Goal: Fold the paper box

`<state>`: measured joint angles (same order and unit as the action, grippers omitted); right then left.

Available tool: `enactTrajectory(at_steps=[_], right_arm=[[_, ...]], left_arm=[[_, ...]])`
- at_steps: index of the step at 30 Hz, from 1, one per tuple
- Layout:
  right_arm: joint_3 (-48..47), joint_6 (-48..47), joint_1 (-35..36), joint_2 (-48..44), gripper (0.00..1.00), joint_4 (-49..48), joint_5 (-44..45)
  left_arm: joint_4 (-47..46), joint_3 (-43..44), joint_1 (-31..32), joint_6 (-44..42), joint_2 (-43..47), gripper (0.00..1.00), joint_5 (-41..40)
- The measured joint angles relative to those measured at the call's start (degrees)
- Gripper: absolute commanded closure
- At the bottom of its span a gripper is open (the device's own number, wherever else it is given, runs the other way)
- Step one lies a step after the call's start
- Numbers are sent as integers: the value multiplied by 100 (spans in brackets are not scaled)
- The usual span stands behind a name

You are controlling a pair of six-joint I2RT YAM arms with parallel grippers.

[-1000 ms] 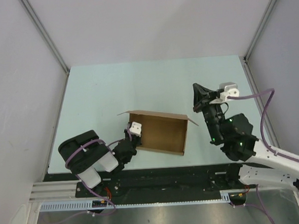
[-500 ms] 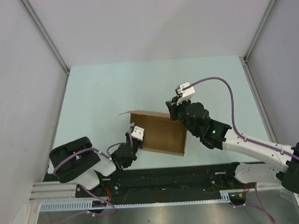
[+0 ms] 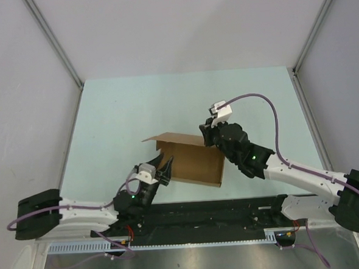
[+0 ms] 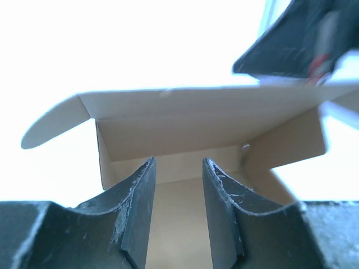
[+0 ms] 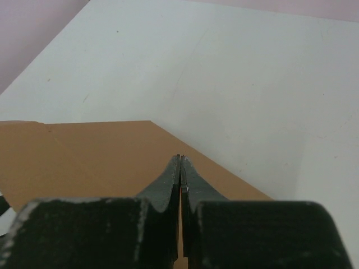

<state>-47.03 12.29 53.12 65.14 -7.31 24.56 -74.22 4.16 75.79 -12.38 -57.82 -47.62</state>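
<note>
The box point(image 3: 193, 161) sits open-topped on the counter point(image 3: 135, 107), close to the middle of its near edge, with its walls raised and a flap sticking out at the far left. The left jaws stand at the box's side nearest the counter's near left corner, parted by a narrow gap with nothing in it, and point in along the box's floor. The right jaws are pressed tight together at the box's far wall, towards the counter's right edge; I cannot tell whether any card is pinched between them.
</note>
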Motion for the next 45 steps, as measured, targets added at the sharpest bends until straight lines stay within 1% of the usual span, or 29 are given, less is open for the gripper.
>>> enactTrajectory(at_steps=[3, 5, 6, 8, 10, 12, 16, 19, 21, 23, 26, 28, 34, 38, 40, 41, 42, 43, 45], right_arm=[[131, 26, 0, 46, 100, -33, -55], [297, 79, 4, 83, 100, -103, -105], [404, 109, 9, 111, 100, -129, -114], [627, 157, 37, 192, 100, -179, -155], [874, 232, 66, 258, 100, -227, -166], [1154, 319, 122, 337, 100, -262, -179], [1414, 452, 315, 573, 100, -374, -181], [1502, 525, 518, 824, 100, -538, -103], [1569, 577, 632, 970, 100, -647, -55], [1674, 636, 708, 1054, 100, -778, 4], [1762, 726, 726, 1058, 100, -946, 61], [1814, 769, 730, 1060, 100, -1038, 92], [1908, 855, 752, 855, 100, -1043, 151], [1954, 850, 756, 457, 100, -807, 170], [1954, 857, 756, 129, 93, -645, 251], [1954, 872, 754, -42, 79, -570, 310], [1954, 890, 734, -293, 70, -444, 372], [1952, 957, 695, -570, 57, -326, 431], [1947, 1104, 516, -1137, 48, -103, 518]], left_arm=[[433, -70, 656, 59, 1023, 57, -450], [894, -70, 957, 142, 1604, 57, -721], [1270, -55, 1073, 262, 1891, 57, -872], [2240, 94, 1165, 656, 2428, 56, -1156], [3027, 337, 1185, 986, 2730, 56, -1388], [3488, 520, 1185, 1156, 2850, 55, -1547], [3759, 627, 1130, 1220, 2573, 54, -1821], [4113, 710, 776, 1578, 2240, 55, -1805], [4568, 769, 208, 2061, 2166, 55, -1561], [4806, 769, -396, 2448, 2194, 57, -1329], [4892, 769, -1091, 2817, 2129, 59, -868], [4889, 802, -1386, 3016, 1904, 59, -555], [4815, 892, -1464, 3523, 852, 60, 282], [4682, 892, -1469, 3766, 352, 61, 522], [4597, 890, -1471, 3862, 87, 62, 586], [4590, 890, -1475, 3919, -31, 62, 599], [4597, 890, -1482, 3965, -142, 62, 605], [4597, 892, -1488, 4006, -227, 62, 610], [4651, 892, -1510, 4138, -459, 63, 627]])
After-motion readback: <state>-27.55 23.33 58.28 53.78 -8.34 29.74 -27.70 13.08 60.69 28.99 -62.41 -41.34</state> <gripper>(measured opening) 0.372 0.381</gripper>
